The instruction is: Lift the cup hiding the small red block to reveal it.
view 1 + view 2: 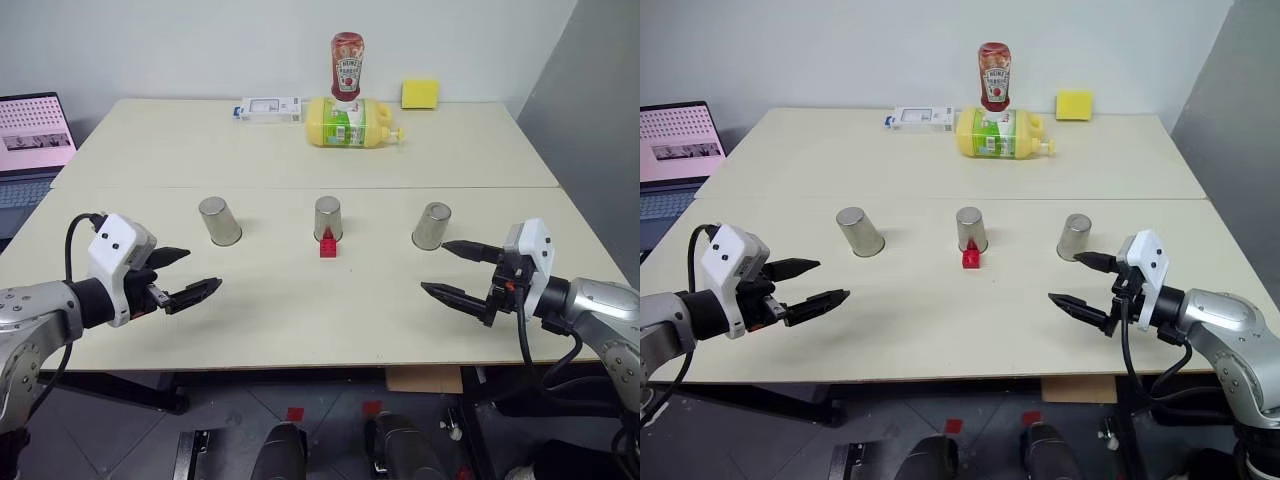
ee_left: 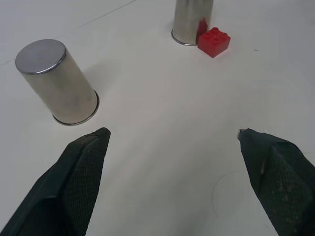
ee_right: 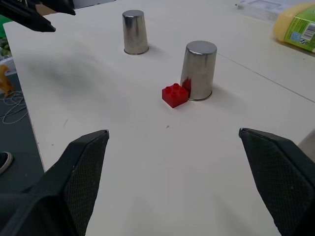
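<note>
The small red block [image 1: 328,245] sits uncovered on the bench [image 1: 300,310], touching the near side of the middle cup [image 1: 328,218] (all three cups stand upside down). The left gripper [image 1: 195,275] and right gripper [image 1: 445,270] hover either side of that cup, jaws spread wide, holding nothing.

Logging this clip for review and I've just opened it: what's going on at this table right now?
Nothing is being handled yet. Three metal cups stand upside down in a row on the table: the left cup, the middle cup and the right cup. The small red block sits in plain sight on the near side of the middle cup, right against its base, not hidden. The left tool and right tool hover open over the near edge, each empty and apart from every cup.
</note>
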Tool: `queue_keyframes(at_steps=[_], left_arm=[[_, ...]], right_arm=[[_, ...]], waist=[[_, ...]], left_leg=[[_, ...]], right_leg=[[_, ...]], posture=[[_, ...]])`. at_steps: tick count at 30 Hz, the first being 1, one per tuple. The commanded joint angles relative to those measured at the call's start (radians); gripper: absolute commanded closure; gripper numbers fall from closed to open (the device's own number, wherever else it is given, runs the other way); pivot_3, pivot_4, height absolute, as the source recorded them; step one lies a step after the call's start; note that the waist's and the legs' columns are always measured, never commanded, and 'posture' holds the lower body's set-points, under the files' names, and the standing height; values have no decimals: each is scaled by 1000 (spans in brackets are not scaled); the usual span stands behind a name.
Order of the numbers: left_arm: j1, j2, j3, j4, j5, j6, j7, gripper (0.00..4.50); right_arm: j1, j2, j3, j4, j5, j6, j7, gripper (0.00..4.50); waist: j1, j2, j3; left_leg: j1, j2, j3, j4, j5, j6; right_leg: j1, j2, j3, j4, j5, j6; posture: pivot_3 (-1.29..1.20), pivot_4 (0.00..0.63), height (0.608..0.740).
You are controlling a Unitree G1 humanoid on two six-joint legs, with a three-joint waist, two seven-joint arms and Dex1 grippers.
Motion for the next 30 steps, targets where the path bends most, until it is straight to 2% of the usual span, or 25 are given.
queue_keyframes(at_steps=[1, 10, 23, 30], left_arm=[[-14, 14, 18, -10, 0, -23, -4, 70], [-63, 12, 11, -11, -72, 3, -43, 70], [-255, -25, -163, 60, -45, -13, 1, 70], [-311, -38, -209, 85, -30, -25, 1, 70]], right_arm=[[-18, -10, -16, -26, 7, -4, 1, 0], [-37, -6, -9, -19, 13, 2, 3, 0], [-6, 4, -38, -71, 35, 23, -40, 0], [16, 4, -56, -92, 42, 29, -56, 0]], waist=[[0, 0, 0], [0, 0, 0], [1, 0, 0], [-1, 0, 0]], left_leg=[[0, 0, 0, 0, 0, 0], [0, 0, 0, 0, 0, 0], [-1, 0, 0, 0, 0, 0], [0, 0, 0, 0, 0, 0]], right_leg=[[0, 0, 0, 0, 0, 0], [0, 0, 0, 0, 0, 0], [0, 0, 0, 0, 0, 0], [0, 0, 0, 0, 0, 0]], posture=[[0, 150, 740], [0, 150, 740], [0, 150, 740], [0, 150, 740]])
